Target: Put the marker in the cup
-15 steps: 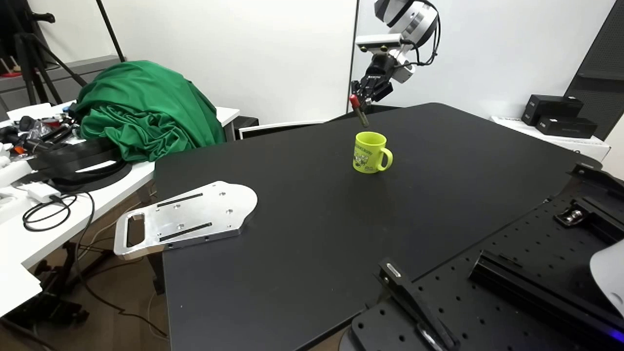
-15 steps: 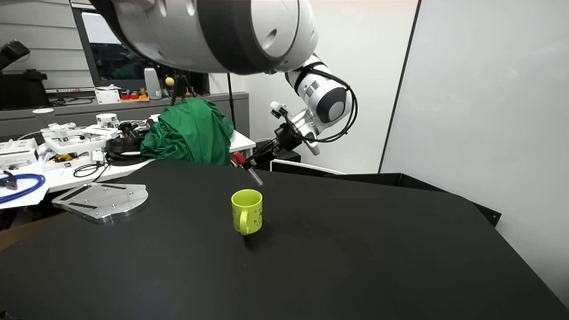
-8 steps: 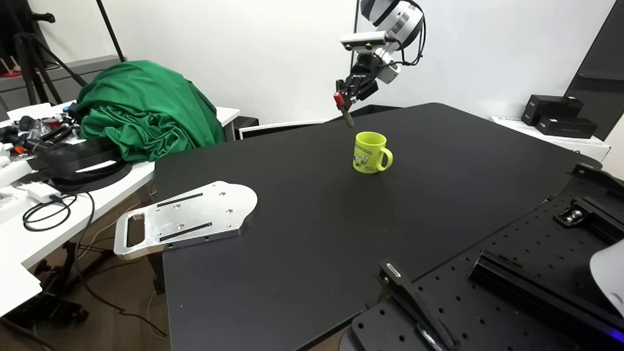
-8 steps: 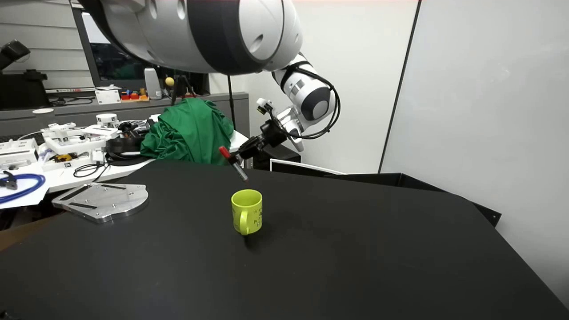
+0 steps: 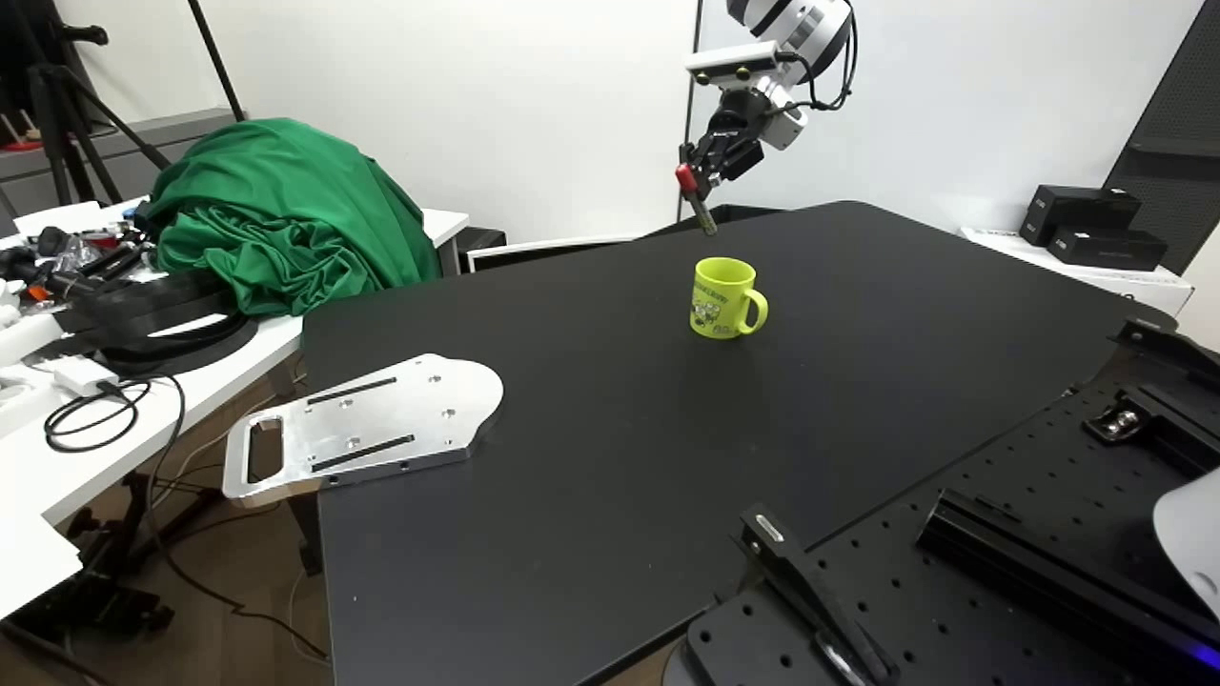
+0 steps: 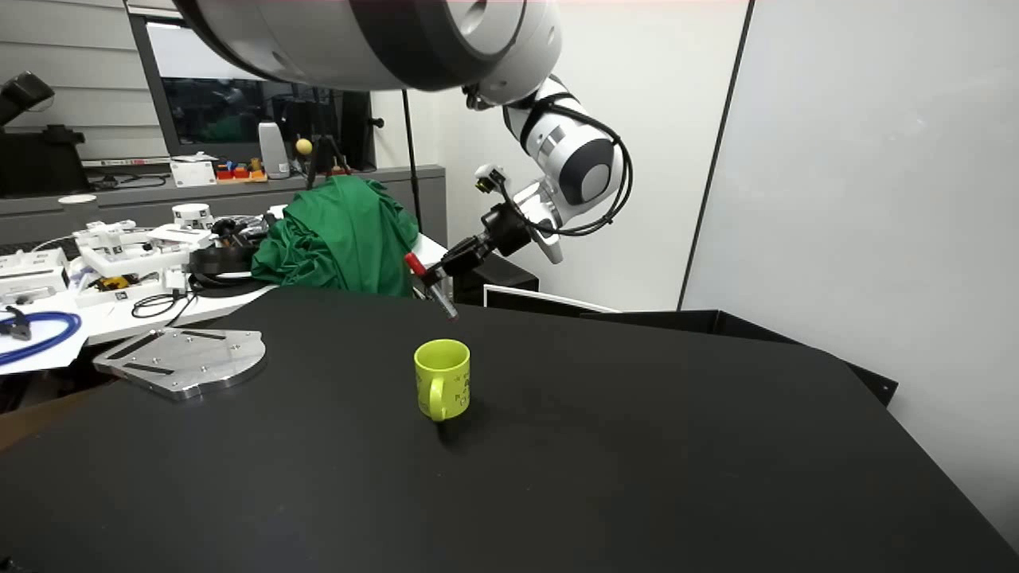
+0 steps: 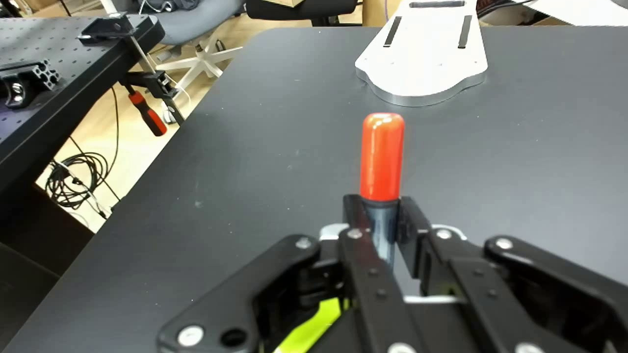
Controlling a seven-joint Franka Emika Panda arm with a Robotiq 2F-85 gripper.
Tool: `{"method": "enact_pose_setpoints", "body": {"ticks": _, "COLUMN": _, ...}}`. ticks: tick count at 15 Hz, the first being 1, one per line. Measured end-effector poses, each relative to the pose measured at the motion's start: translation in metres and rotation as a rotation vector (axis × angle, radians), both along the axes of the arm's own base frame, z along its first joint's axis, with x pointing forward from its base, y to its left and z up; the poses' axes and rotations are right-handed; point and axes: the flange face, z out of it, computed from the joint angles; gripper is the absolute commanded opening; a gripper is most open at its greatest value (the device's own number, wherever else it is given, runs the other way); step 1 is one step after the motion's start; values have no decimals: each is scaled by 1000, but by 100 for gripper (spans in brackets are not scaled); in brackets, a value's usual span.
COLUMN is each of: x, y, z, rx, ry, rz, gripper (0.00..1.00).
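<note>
Red-and-grey cylindrical marker, held fast in a black two-fingered pincer.
Pincer clamped on the grey barrel, red end projecting beyond its grip; in both exterior views, marker tilted, red end uppermost, clear of the flat black table, lower tip near but apart from a yellow-green, side-handled cup, upright. Slotted silver metal plate: flat at table's edge, well apart from cup.

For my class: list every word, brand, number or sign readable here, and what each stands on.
Nothing reads clearly.
Mug: lettering in both exterior views, too small to read.
Hand: pale mark in an exterior view, too small.
Black boxes: pale marks, too small.
White box beneath them: faint print, too small.
</note>
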Motion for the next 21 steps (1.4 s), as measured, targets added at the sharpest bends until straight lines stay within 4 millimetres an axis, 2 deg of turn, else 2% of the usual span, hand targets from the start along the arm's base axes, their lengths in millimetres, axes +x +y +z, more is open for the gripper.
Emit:
{"method": "enact_pose_setpoints", "body": {"ticks": 5, "x": -19, "y": -17, "z": -16, "rx": 19, "ry": 51, "rz": -31, "gripper": 5}}
{"method": "enact_pose_setpoints", "body": {"ticks": 13, "x": -32, "y": -17, "z": -47, "rx": 31, "ry": 70, "rz": -42, "gripper": 5}}
{"method": "enact_pose_setpoints", "body": {"ticks": 17, "x": -41, "y": -22, "z": -72, "rx": 41, "ry": 80, "rz": -60, "gripper": 5}}
{"method": "enact_pose_setpoints", "body": {"ticks": 18, "x": -45, "y": -23, "z": -80, "rx": 43, "ry": 91, "rz": -63, "gripper": 46}}
{"method": "enact_pose_setpoints", "body": {"ticks": 19, "x": -48, "y": -24, "z": -88, "rx": 47, "ry": 100, "rz": -65, "gripper": 47}}
{"method": "enact_pose_setpoints", "body": {"ticks": 21, "x": -51, "y": -21, "z": -97, "rx": 61, "ry": 109, "rz": -66, "gripper": 59}}
